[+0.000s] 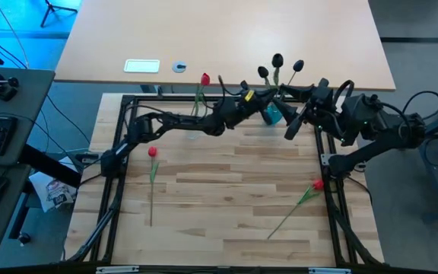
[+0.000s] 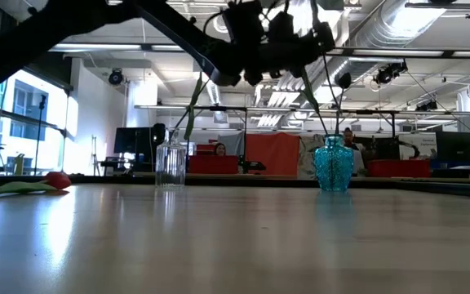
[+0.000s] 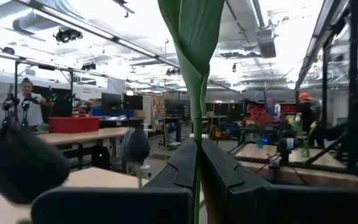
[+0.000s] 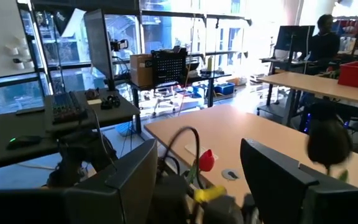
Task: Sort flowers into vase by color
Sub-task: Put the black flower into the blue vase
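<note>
Left wrist view alone: left hand (image 3: 197, 177) pinching green stem (image 3: 196, 93)

A lab: exposed ceiling ducts (image 2: 414, 20), workbenches (image 3: 98, 134), monitors (image 4: 95, 37).

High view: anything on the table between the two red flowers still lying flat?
Nothing. In the high view, only bare wood table lies between the left red flower and the right red flower; both vases stand farther back.
</note>
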{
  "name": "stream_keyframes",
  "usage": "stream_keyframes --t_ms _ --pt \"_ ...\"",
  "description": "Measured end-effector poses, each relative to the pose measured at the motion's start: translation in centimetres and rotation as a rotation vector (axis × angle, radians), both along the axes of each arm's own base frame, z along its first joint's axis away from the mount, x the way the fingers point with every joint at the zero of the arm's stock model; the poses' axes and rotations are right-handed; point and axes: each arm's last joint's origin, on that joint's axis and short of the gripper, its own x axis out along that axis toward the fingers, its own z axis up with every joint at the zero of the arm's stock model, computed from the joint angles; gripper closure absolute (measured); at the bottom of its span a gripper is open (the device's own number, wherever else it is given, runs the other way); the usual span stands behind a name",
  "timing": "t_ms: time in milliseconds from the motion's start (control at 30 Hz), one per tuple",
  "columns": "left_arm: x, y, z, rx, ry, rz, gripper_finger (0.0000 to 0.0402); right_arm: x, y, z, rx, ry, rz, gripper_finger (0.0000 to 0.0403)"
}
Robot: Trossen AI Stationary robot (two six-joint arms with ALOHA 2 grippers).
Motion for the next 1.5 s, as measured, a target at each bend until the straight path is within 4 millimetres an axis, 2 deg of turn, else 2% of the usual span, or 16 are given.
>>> stream_keyframes --t_ms 100,267,600,833,1133,1500 --pt "1.0 0.9 -1.1 -0.001 -0.001 0.015 0.0401 0.0 0.0 0.0 0.003 -0.002 -0.007 0.0176" --pt "1.9 2.0 -1.1 0.017 -0.017 0.075 0.0401 0.0 0.0 0.0 0.005 -0.003 -0.007 0.0176" --pt "1.9 3.6 -2.1 -0.011 0.125 0.136 0.0401 0.0 0.0 0.0 -0.02 0.017 -0.007 0.0176" --pt "1.7 4.5 -2.6 -0.105 0.123 0.144 0.0401 0.0 0.0 0.0 -0.04 0.023 -0.007 0.0176" --pt "2.4 2.9 -3.4 -0.109 0.217 0.118 0.0401 0.0 0.0 0.2 -0.046 0.017 -0.007 0.0176" --pt "2.8 1.5 -3.4 -0.076 0.237 0.1 0.04 0.0 0.0 0.9 -0.08 -0.03 -0.011 0.0176"
